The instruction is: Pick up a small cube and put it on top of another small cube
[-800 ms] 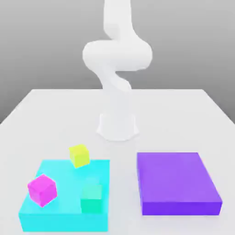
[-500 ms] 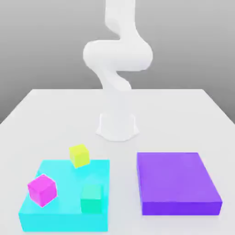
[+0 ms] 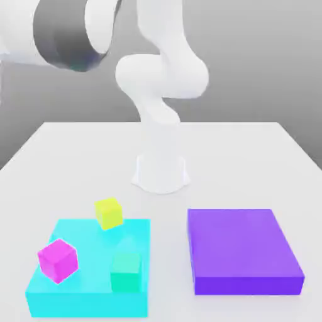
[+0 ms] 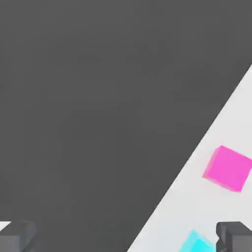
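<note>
Near cyan block point(image 3: 88, 305), magenta cube point(image 3: 58, 261): likely light, stiff; we'd pinch opposite faces. Gripper point(image 4: 126, 238) wide open, empty.

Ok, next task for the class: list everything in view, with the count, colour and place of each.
Seen in the exterior view unless noted:
cube: 1, magenta, atop the cyan slab's left side
small cube: 1, yellow, at the cyan slab's far edge
block: 1, green, near the cyan slab's front right
cyan slab: 1, cyan, front left
purple slab: 1, purple, front right
table: 1, white, under the slabs
backdrop: 1, grey, behind the table
arm: 1, white with a dark band, base at far centre
end effector: 1, grey, open, in the hand view
</note>
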Robot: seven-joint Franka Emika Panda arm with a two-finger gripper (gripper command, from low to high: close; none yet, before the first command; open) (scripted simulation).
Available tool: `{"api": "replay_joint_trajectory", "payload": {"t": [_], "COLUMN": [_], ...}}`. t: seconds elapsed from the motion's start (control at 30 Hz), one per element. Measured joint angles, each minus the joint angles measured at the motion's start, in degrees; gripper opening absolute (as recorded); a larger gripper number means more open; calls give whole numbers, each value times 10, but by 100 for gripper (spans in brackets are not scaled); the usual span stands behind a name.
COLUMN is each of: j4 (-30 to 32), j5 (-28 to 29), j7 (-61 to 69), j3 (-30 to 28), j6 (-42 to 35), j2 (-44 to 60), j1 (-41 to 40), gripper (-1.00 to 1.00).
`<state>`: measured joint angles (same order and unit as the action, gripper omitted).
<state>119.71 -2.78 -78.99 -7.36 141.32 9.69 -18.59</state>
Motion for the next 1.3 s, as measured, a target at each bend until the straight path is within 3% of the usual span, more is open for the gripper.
{"api": "replay_joint_trajectory", "payload": {"t": [0.4, 0.43, 0.67, 0.8, 1.3], "j4": [-57, -61, -62, -42, 222], "j5": [-76, -80, -82, -66, 27], "j7": [-73, -71, -70, -79, -11], "j3": [-21, -17, -17, -32, -21], "j6": [71, 84, 87, 38, -6], "j2": [253, 272, 275, 207, -109], "j1": [-63, -67, -67, -54, -4], "gripper": [0, -100, -100, -100, -100]}}
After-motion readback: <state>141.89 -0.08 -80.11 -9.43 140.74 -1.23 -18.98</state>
